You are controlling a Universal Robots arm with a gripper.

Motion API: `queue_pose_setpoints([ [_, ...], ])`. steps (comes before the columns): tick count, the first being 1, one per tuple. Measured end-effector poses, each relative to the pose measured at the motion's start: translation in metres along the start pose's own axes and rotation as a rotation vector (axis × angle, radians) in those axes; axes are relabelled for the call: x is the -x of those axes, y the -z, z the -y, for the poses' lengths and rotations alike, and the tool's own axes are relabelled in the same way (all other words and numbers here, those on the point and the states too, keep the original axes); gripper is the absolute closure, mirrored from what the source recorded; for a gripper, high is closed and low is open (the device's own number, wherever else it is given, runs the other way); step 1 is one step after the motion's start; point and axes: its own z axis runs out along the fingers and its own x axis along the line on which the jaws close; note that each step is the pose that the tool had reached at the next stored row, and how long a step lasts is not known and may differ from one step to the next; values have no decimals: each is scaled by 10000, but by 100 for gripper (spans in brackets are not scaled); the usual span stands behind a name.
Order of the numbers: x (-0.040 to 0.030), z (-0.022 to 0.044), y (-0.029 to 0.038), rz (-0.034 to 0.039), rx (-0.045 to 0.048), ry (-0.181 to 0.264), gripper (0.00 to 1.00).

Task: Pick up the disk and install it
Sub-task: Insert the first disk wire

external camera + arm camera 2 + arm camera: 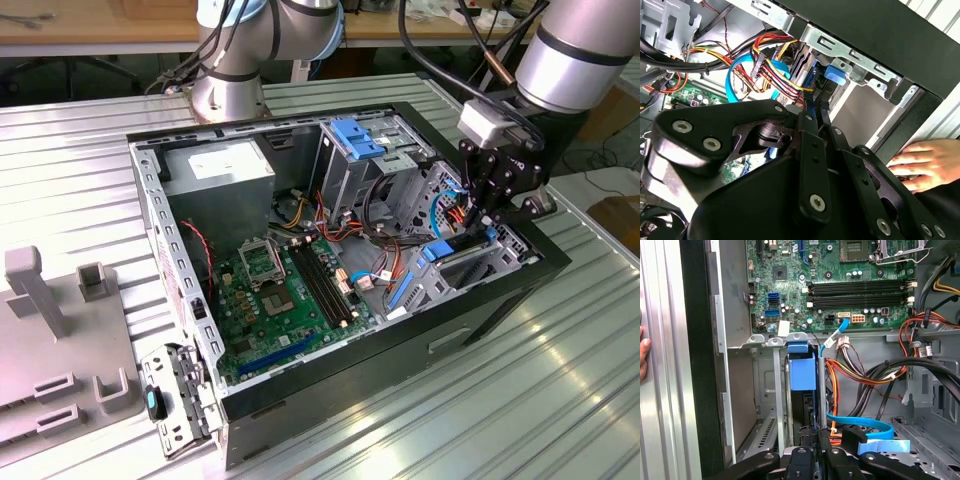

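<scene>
The hand (478, 222) is closed on the disk (803, 371), held edge-on in its blue carrier and standing partly down in the drive bay (771, 342) at the case's (505, 290) corner on the exterior view's right.

Risks, as judged:
- Cables (855, 371) lie just beside the bay; one could be pinched under the carrier.
- A tilted carrier may bind on the bay rails and slip between the fingers (809, 145).
- A person's hand (922, 161) rests on the surface beside the case, near the arm; contact is possible.

Writing: no brand or label can be read on the disk, board (840, 285) or case
</scene>
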Motion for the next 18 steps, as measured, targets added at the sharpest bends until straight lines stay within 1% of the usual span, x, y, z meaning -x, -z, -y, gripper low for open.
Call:
queue_pose_setpoints([
  [4,0,0,-9,-3,2,-56,84],
  [8,1,-1,-30,16,6,-81,84],
  [11,1,0,-33,22,9,-96,84],
  [12,1,0,-38,28,11,-101,84],
  [14,2,-3,-72,43,21,-112,84],
  [18,-1,-3,-89,62,34,-121,84],
])
